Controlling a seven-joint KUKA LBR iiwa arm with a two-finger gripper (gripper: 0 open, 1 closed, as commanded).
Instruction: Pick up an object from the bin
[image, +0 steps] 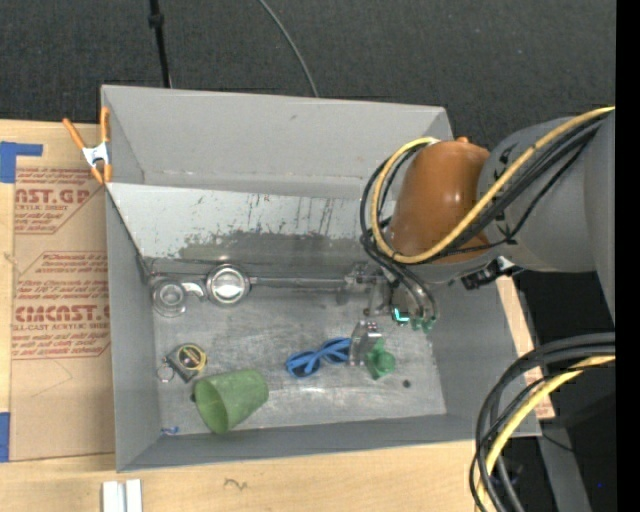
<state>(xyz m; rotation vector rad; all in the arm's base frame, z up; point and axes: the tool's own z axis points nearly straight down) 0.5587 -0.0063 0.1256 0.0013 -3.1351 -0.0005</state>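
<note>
Hovering at the bin's right, the claw sits just over a small green piece
Claw wide or narrow? Cannot tell. It looks light, hard, likely slippery: pinch its thick middle, clear of the bundled blue cord beside it

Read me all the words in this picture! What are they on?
"CAST.GP": red print, cut off, on the cardboard left of the bin.
"CIACAST": same cardboard, lower.
"LL-CAST ACRYLIC": beneath it, cut off.
Smaller red lines: too blurred to read.
Inside the bin: no readable text.
</note>
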